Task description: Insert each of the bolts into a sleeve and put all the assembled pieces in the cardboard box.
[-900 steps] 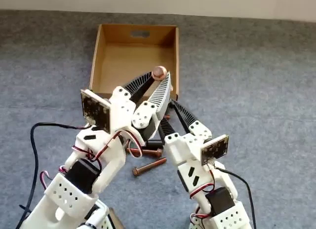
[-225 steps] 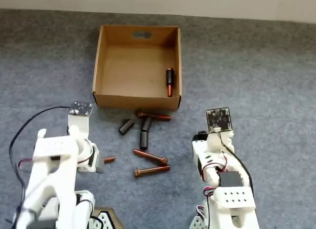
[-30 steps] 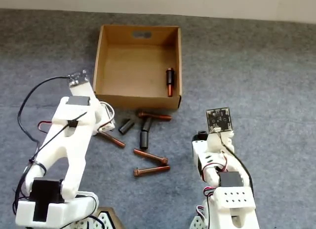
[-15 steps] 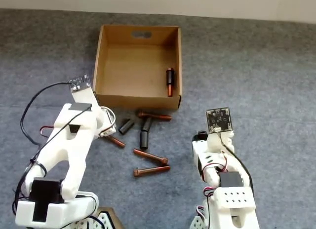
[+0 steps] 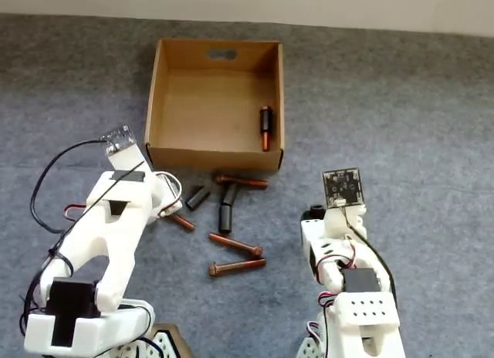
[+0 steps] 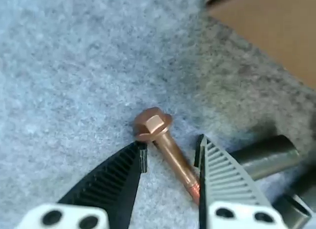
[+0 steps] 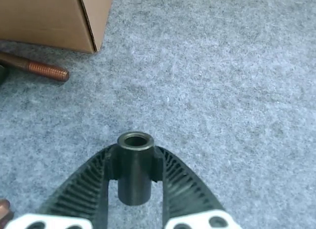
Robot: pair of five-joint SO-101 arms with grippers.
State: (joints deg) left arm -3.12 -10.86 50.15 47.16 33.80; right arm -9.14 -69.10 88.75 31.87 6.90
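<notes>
My left gripper (image 6: 172, 150) is open, its fingers either side of a copper bolt (image 6: 160, 137) that lies on the carpet; the same bolt (image 5: 182, 221) pokes out from under the left arm (image 5: 123, 211). A black sleeve (image 6: 264, 152) lies just beyond it. My right gripper (image 7: 134, 157) is shut on an upright black sleeve (image 7: 134, 165), held low over the carpet in front of the cardboard box (image 7: 49, 17). The cardboard box (image 5: 158, 103) holds one assembled piece (image 5: 265, 126) against its right wall.
Three loose black sleeves (image 5: 197, 197) (image 5: 229, 192) (image 5: 225, 217) and three more bolts (image 5: 241, 180) (image 5: 235, 244) (image 5: 237, 267) lie scattered between the arms, below the box. One bolt tip (image 7: 34, 66) lies near the box corner. Grey carpet stretches to the right.
Since 7.5 s ago the left arm has swung up toward the box, and its bolt went from the lower left to beside the sleeves. The right arm has stayed still.
</notes>
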